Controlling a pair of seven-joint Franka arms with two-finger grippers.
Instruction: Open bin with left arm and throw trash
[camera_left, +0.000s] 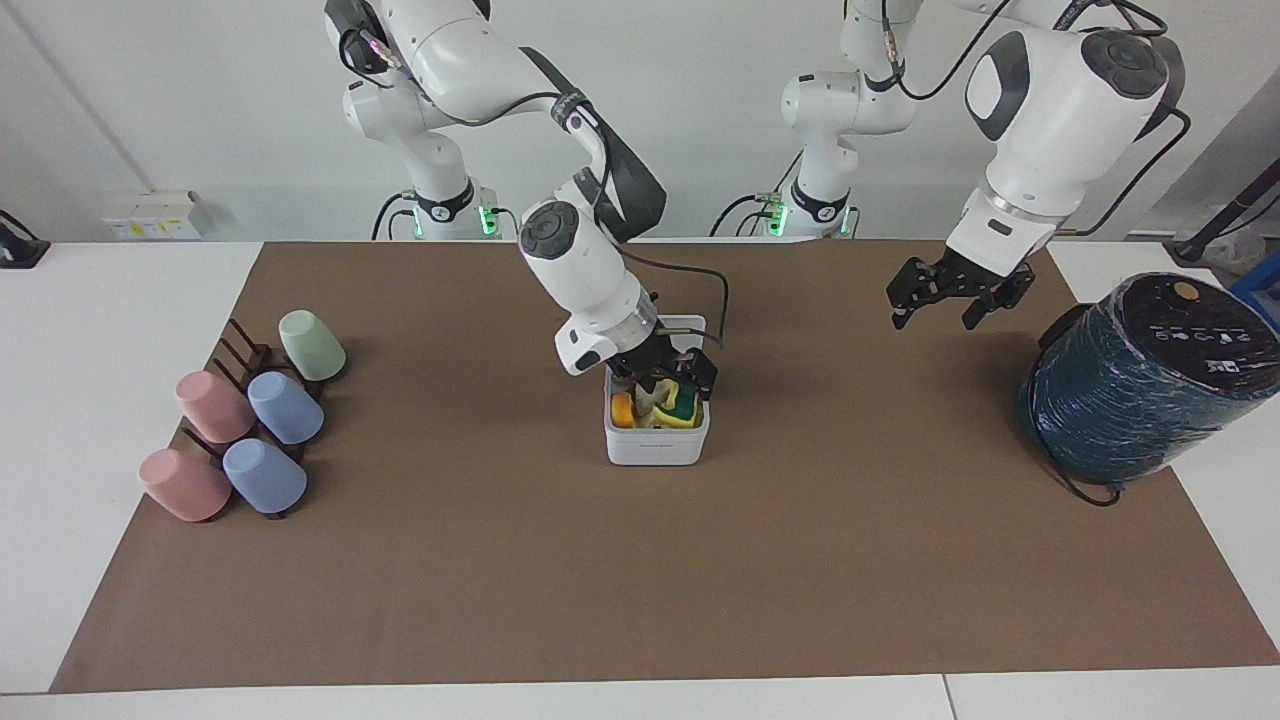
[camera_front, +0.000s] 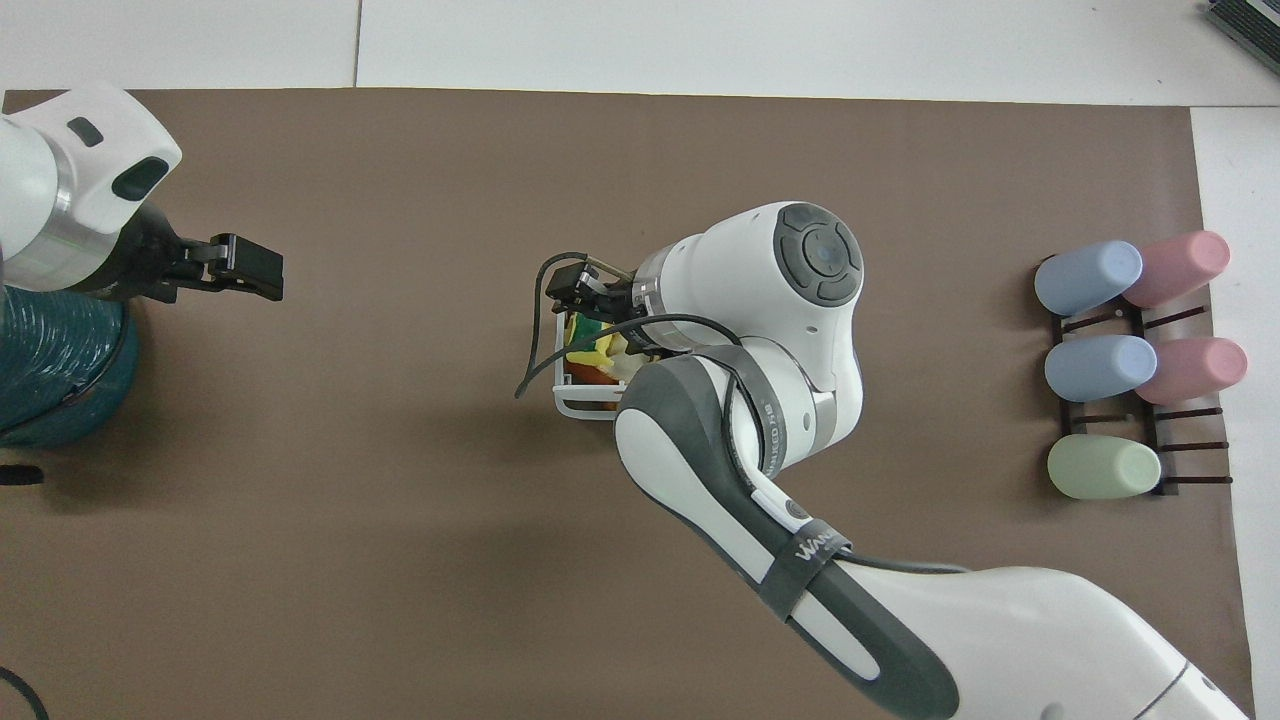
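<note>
The bin (camera_left: 656, 440) sits mid-mat, trash (camera_left: 657, 406) inside. The right gripper (camera_left: 668, 374) hangs spread and seemingly empty over it; the left gripper (camera_left: 945, 296) waits open beside the teal cylinder (camera_left: 1140, 380).

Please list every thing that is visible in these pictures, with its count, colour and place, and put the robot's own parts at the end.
bin: one, white, lid open, middle of the mat.
trash: at least four scraps in the bin: yellow-orange sponge chunk, cream-white piece, reddish-brown piece, yellow-and-green scouring sponge.
cups: five, two pink, two blue, one green, lying on a dark rack toward the right arm's end of the table.
wrapped cylinder: one, dark teal, toward the left arm's end of the table.
mat: one, brown, covering the white table.
right gripper: one, black, open, just over the bin.
left gripper: one, black, open, over bare mat beside the cylinder, waiting.
</note>
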